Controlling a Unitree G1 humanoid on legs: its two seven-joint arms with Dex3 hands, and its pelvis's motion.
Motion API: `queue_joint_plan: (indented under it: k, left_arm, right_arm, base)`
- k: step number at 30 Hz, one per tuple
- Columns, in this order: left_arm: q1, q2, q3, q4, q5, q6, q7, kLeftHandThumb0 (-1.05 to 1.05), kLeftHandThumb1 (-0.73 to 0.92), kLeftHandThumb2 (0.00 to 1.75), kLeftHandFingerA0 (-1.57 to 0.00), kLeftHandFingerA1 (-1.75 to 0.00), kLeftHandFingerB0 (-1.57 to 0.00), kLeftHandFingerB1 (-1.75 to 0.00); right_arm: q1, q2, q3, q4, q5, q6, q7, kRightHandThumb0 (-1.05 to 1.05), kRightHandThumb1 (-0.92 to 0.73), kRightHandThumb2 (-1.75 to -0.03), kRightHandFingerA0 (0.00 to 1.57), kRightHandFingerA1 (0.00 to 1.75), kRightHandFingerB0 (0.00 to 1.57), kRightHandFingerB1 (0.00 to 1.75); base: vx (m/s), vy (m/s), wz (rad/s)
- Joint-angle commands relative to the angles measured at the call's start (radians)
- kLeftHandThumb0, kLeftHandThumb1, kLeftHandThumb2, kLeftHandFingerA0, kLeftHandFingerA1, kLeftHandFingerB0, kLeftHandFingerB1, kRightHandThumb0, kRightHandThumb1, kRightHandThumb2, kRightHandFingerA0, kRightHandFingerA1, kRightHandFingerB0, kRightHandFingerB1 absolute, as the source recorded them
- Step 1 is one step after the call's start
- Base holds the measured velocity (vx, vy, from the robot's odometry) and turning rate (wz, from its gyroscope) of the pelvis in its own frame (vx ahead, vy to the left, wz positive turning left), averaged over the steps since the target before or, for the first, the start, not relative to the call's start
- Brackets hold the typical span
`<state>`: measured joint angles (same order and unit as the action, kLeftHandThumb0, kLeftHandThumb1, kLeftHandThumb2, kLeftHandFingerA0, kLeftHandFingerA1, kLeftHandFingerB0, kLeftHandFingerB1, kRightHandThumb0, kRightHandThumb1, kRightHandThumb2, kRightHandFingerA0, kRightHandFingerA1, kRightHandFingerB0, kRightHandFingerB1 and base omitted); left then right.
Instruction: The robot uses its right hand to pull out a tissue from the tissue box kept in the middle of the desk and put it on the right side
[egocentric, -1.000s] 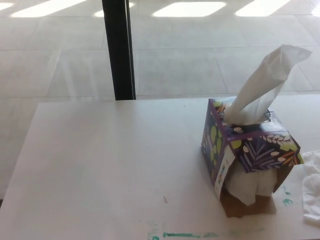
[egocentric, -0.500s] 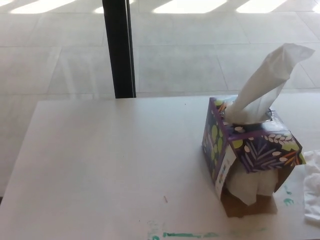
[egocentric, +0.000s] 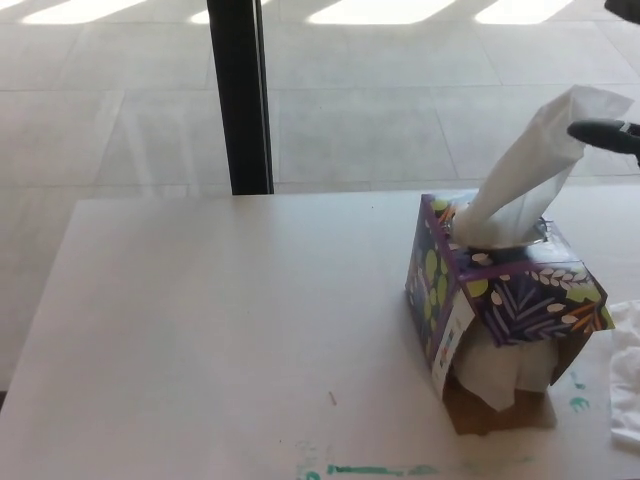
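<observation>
Head view: the tissue box (egocentric: 505, 300), purple with a pattern of green and white leaves, stands on the white bench (egocentric: 230, 330) and serves as the landmark here. It sits tilted, one corner turned toward the camera, and its near lower side is torn open, with crumpled white paper (egocentric: 500, 370) bulging out of the gap and a white label strip hanging beside it. From the opening in the top of the box a tissue (egocentric: 530, 170) rises upright and leans up and to the right, its upper edge spread wide. Just right of that upper edge, at the picture's right border, a black fingertip of the right hand (egocentric: 610, 133) comes in, close to the tissue's tip; whether it touches cannot be told. Another dark bit of the robot shows in the top right corner above the box. So little of the hand is visible that how far its fingers are spread, or whether it has hold of anything, cannot be told. The left hand does not show. To the right of the box, at the bench's right edge, lies a loose white tissue heap (egocentric: 628, 380), partly cut off by the frame. In front of the box, green marks (egocentric: 380, 469) stain the bench near its front edge. Behind and to the left of the box a black post (egocentric: 240, 95) stands on the pale tiled floor (egocentric: 120, 120) beyond the bench.
</observation>
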<state>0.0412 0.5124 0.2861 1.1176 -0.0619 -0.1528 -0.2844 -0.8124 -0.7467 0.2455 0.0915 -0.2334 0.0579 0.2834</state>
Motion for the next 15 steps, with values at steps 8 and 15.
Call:
queue_joint_plan:
  k: [8,15]
  left_arm:
    - [0.009,0.039,-0.003,0.002,0.0,-0.034,-0.016,-0.81,0.76,1.02,-0.78,-1.09,-0.58,-0.98]
    - [0.006,0.03,-0.004,-0.006,-0.006,-0.018,-0.017,-0.8,0.7,1.14,-0.77,-1.03,-0.59,-0.92]
  right_arm:
    - [-0.157,-0.104,0.23,0.07,-0.264,-0.178,0.253,-0.3,-0.34,-0.63,0.0,0.0,0.04,0.32]
    - [-0.21,-0.059,0.295,0.118,-0.341,-0.188,0.285,-0.31,-0.39,-0.67,0.0,0.0,0.04,0.35]
  base:
    - [0.0,0.0,0.0]
    - [0.0,0.0,0.0]
